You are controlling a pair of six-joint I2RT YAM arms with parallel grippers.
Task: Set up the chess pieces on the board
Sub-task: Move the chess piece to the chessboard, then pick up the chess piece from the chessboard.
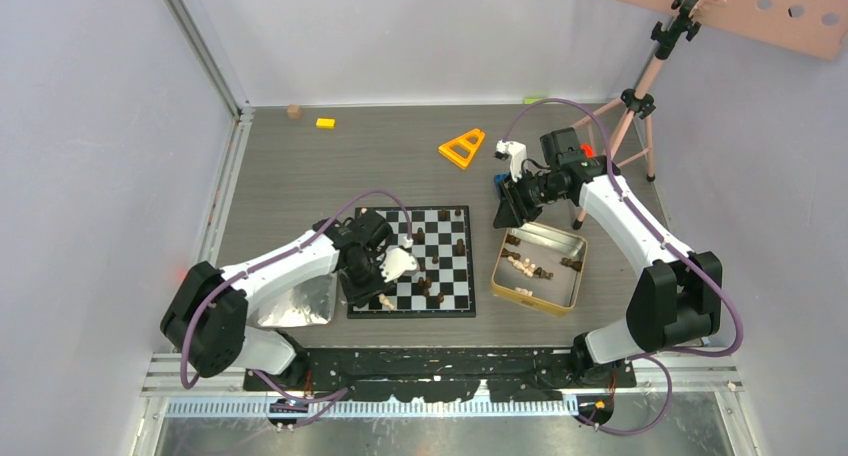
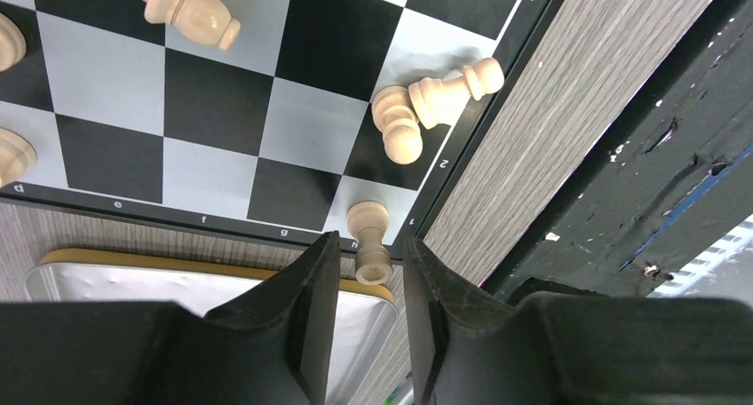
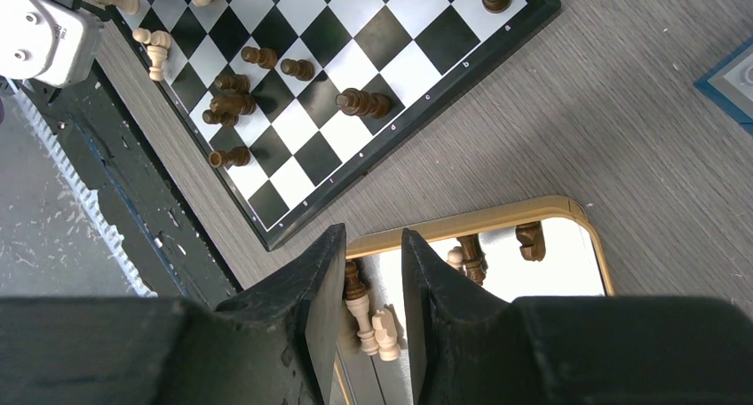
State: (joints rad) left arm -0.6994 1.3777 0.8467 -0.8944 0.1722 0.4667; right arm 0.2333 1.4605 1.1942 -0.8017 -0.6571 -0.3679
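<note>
so, far left there's a shiny silver tray (image 1: 300, 306) lying flat on the grey wood-grain table (image 1: 300, 176), just beside the board (image 1: 430, 313). the left gripper (image 2: 371, 238) is down at the board's near left corner with a pale turned-wood rook (image 2: 371, 256) between its black jaws. they're slightly parted, a sliver of gap either side, so to me it reads as loose rather than pinched. two more light pieces (image 2: 444, 90) lie tipped over close by, and the dark pieces (image 3: 360, 103) are mostly standing on the board's right side, so the set-up looks barely begun. right of the glossy checked board sits the gold-rimmed tin (image 1: 532, 303), mirror-bottomed, with spare pieces (image 3: 368, 321) inside. the right gripper (image 3: 373, 236) hangs over its far end, jaws spread and empty, probably lined up to fish one out.
</note>
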